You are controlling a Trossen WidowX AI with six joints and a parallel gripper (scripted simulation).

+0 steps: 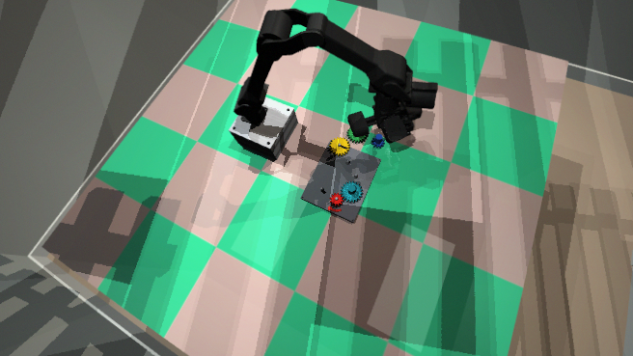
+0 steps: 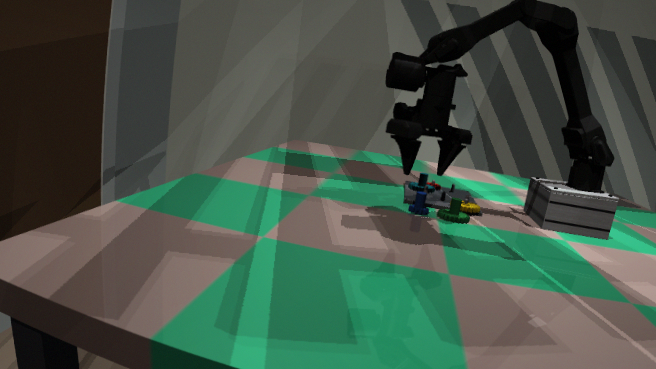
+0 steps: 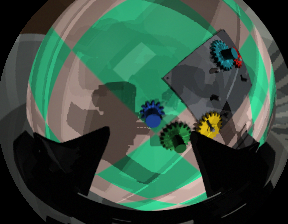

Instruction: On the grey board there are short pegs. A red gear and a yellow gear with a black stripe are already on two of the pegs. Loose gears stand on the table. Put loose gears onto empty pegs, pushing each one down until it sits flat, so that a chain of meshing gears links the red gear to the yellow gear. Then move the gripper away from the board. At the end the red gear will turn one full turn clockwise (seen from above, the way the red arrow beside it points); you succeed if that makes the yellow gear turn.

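My gripper (image 1: 377, 129) (image 2: 424, 174) (image 3: 151, 133) is open and empty, above the loose gears. A blue gear (image 1: 377, 141) (image 2: 421, 204) (image 3: 153, 115) and a larger green gear (image 1: 358, 138) (image 2: 453, 215) (image 3: 175, 137) stand on the table, knobs up, beside the grey board (image 1: 314, 189) (image 3: 187, 82). The green one is close to the yellow gear (image 1: 340, 147) (image 2: 470, 207) (image 3: 210, 125) at the board's end. A cyan gear (image 1: 351, 192) (image 2: 416, 186) (image 3: 220, 59) is on the board against the red gear (image 1: 334, 201) (image 2: 434, 185) (image 3: 236, 60) and looks flat.
Three bare pegs show on the board: one (image 1: 323, 191) near its side edge and two (image 1: 356, 177) (image 1: 348, 162) between the cyan and yellow gears. The red arrow (image 1: 334, 209) lies beside the red gear. The arm's pale base box (image 1: 285, 139) (image 2: 575, 214) stands beyond the yellow end.
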